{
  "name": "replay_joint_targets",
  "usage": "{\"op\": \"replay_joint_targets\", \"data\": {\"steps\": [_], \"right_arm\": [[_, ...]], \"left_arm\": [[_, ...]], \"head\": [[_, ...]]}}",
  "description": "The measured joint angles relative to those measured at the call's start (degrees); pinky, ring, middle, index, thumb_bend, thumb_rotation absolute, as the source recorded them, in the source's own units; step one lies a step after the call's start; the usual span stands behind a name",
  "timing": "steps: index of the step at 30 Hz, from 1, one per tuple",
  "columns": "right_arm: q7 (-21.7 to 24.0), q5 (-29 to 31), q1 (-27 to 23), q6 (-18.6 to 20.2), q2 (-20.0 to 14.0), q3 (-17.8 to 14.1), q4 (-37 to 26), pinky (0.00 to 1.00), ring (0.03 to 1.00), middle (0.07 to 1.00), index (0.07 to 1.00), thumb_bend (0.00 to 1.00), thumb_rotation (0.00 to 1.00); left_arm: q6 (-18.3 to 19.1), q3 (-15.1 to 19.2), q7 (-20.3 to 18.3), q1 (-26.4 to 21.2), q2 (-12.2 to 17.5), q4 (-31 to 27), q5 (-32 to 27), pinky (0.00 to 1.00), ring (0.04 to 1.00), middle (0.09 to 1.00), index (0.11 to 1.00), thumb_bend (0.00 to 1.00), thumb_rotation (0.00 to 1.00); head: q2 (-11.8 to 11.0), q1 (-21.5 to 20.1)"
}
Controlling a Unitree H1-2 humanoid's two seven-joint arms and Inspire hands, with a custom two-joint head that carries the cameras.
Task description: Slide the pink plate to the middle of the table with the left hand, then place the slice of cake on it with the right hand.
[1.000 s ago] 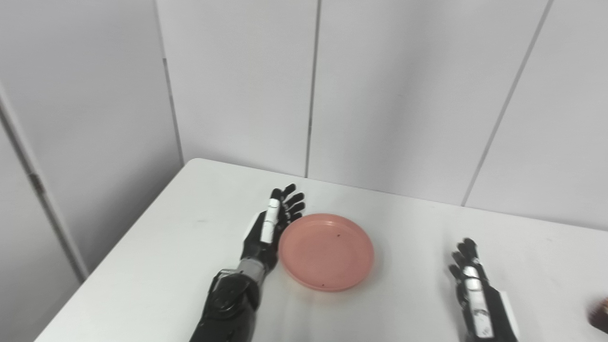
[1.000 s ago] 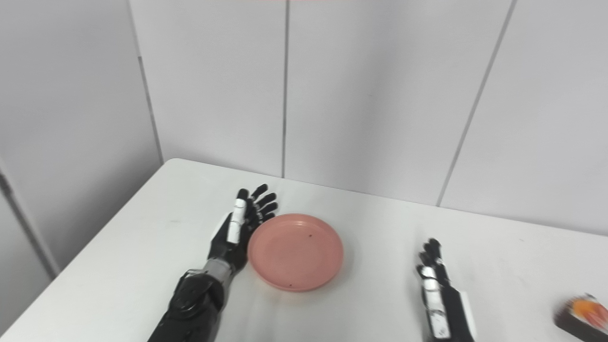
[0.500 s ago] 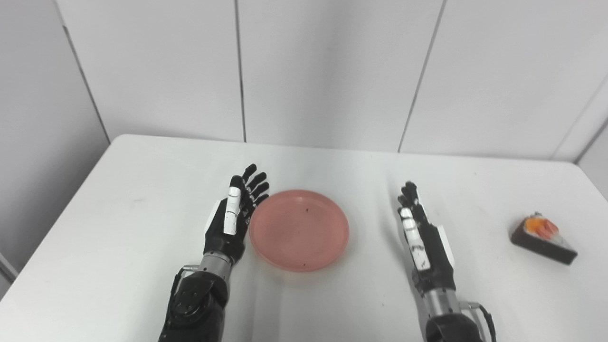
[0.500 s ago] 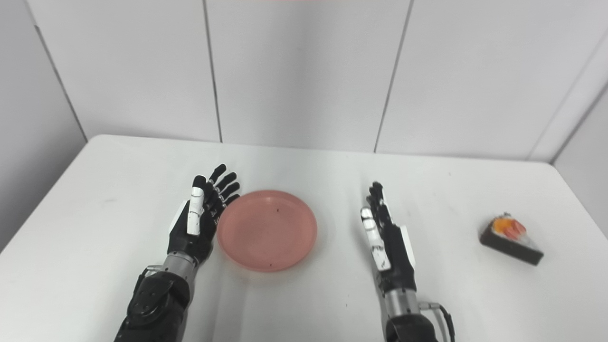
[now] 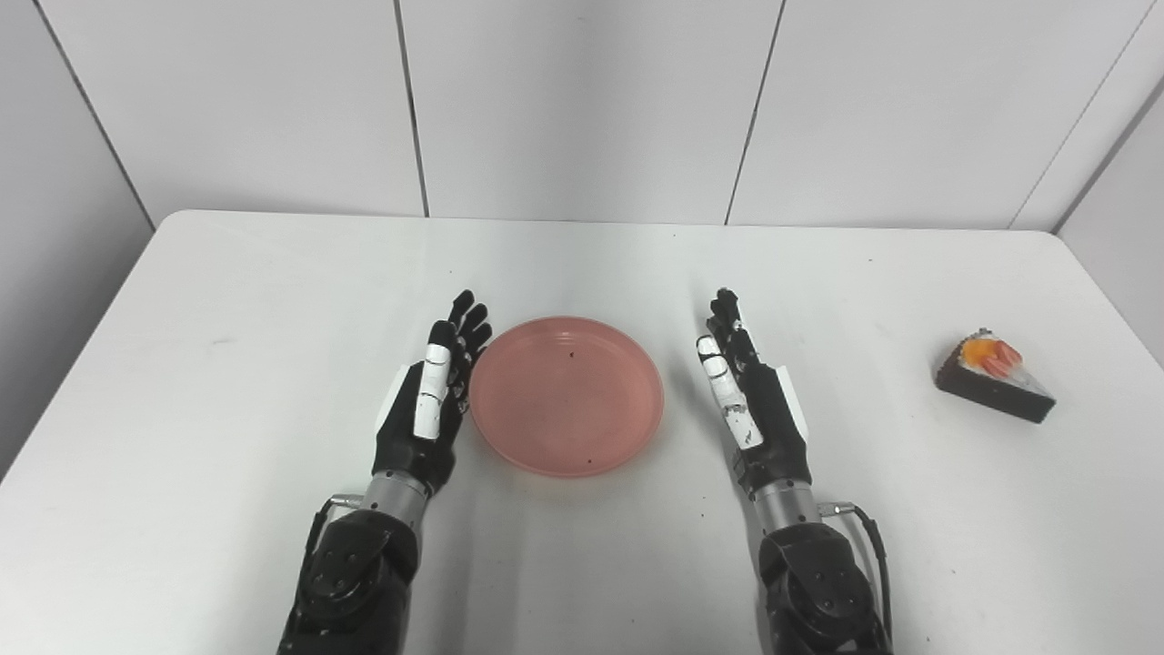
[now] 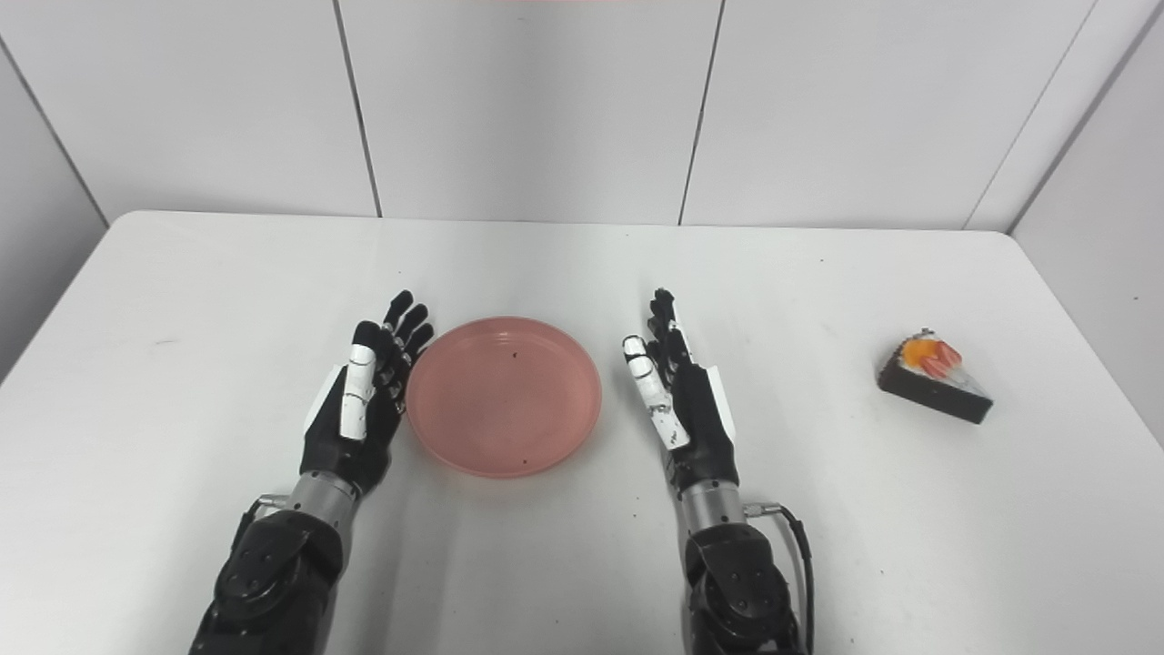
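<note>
The round pink plate (image 5: 566,395) lies flat near the middle of the white table (image 5: 227,300). My left hand (image 5: 427,400) stands on edge right beside the plate's left rim, fingers straight and apart, holding nothing. My right hand (image 5: 750,400) stands open a short gap to the right of the plate, also holding nothing. The slice of cake (image 5: 993,376), dark with orange and red topping, rests far right on the table, well away from my right hand.
White wall panels (image 5: 582,100) rise behind the table's far edge. The table's right edge runs just past the cake. Bare tabletop lies between my right hand and the cake.
The camera has swung right and tilted down, bringing the cake and the whole table into view. The left hand stays at the plate's left rim; the right hand is open throughout.
</note>
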Motion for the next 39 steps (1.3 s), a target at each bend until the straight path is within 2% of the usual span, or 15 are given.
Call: {"op": "replay_joint_targets", "data": {"steps": [6, 12, 16, 19, 22, 24, 26, 27, 31, 35, 39], "right_arm": [[0.1, 0.2, 0.0, 0.0, -0.4, 0.0, 0.0, 1.0, 1.0, 0.999, 1.0, 0.68, 0.87], [0.0, 0.1, -0.3, 0.2, -1.1, -0.3, 0.6, 1.0, 0.999, 0.999, 1.0, 0.63, 0.85], [-0.8, 0.2, -0.8, 0.2, -1.9, -2.4, 0.9, 1.0, 0.996, 0.981, 0.991, 0.65, 0.8], [-1.2, -0.2, -1.8, 0.2, -4.6, -4.2, 2.3, 1.0, 0.985, 0.963, 0.974, 0.63, 0.71], [-2.6, -2.6, -2.2, -0.3, -8.7, -6.2, 2.4, 0.95, 0.941, 0.935, 0.946, 0.62, 0.66], [-3.6, -3.5, -2.5, -1.1, -10.7, -7.6, 2.3, 0.92, 0.922, 0.925, 0.938, 0.62, 0.64], [-3.7, -3.5, -3.0, -1.3, -12.8, -8.6, 2.1, 0.9, 0.915, 0.915, 0.922, 0.65, 0.61], [-3.6, -3.4, -3.2, -1.4, -13.9, -9.2, 2.1, 0.85, 0.897, 0.917, 0.924, 0.64, 0.56], [-3.4, -4.1, -3.7, -3.2, -19.4, -11.1, 1.5, 0.78, 0.855, 0.889, 0.905, 0.66, 0.52], [-5.9, -8.9, -2.8, -3.2, -20.8, -12.8, -3.8, 0.77, 0.837, 0.876, 0.896, 0.64, 0.53], [-7.2, -11.4, -1.1, -1.0, -20.8, -14.4, -6.5, 0.8, 0.859, 0.882, 0.898, 0.67, 0.5]], "left_arm": [[-0.1, -0.8, 0.1, 0.0, -0.6, 0.2, 0.1, 1.0, 1.0, 1.0, 1.0, 0.69, 1.0], [-10.0, -1.6, -0.1, -4.6, -0.6, 9.1, 3.7, 1.0, 1.0, 1.0, 1.0, 0.64, 1.0], [-14.9, -1.8, 0.2, -6.3, -0.6, 11.8, 6.0, 0.99, 1.0, 1.0, 1.0, 0.59, 1.0], [-18.4, -1.4, 0.2, -7.2, -1.1, 13.7, 6.0, 1.0, 1.0, 1.0, 1.0, 0.58, 1.0], [-21.2, -1.1, 0.9, -8.1, -1.5, 15.6, 6.7, 0.99, 1.0, 1.0, 1.0, 0.59, 1.0], [-22.1, -1.0, 1.2, -8.9, -1.6, 16.7, 7.1, 1.0, 1.0, 1.0, 1.0, 0.59, 1.0], [-22.7, -0.4, 1.3, -9.3, -1.9, 17.5, 7.1, 1.0, 1.0, 1.0, 1.0, 0.59, 1.0], [-22.9, -0.1, 1.4, -9.4, -2.0, 17.5, 7.1, 1.0, 1.0, 1.0, 1.0, 0.61, 1.0], [-25.0, 0.5, 1.3, -10.2, -2.3, 19.3, 6.3, 1.0, 1.0, 1.0, 1.0, 0.63, 1.0], [-25.9, 0.8, 1.1, -10.7, -2.2, 20.3, 5.9, 1.0, 1.0, 1.0, 1.0, 0.61, 1.0], [-26.7, 1.0, 0.5, -10.7, -2.1, 20.6, 5.8, 1.0, 0.995, 1.0, 1.0, 0.63, 1.0]], "head": [[-0.4, 0.3], [-1.5, 0.1], [-3.0, -1.7], [-4.7, -3.2], [-5.4, -4.0], [-6.2, -4.8], [-6.9, -5.6], [-7.6, -6.5], [-8.6, -7.5], [-9.4, -8.2], [-10.4, -10.3]]}}
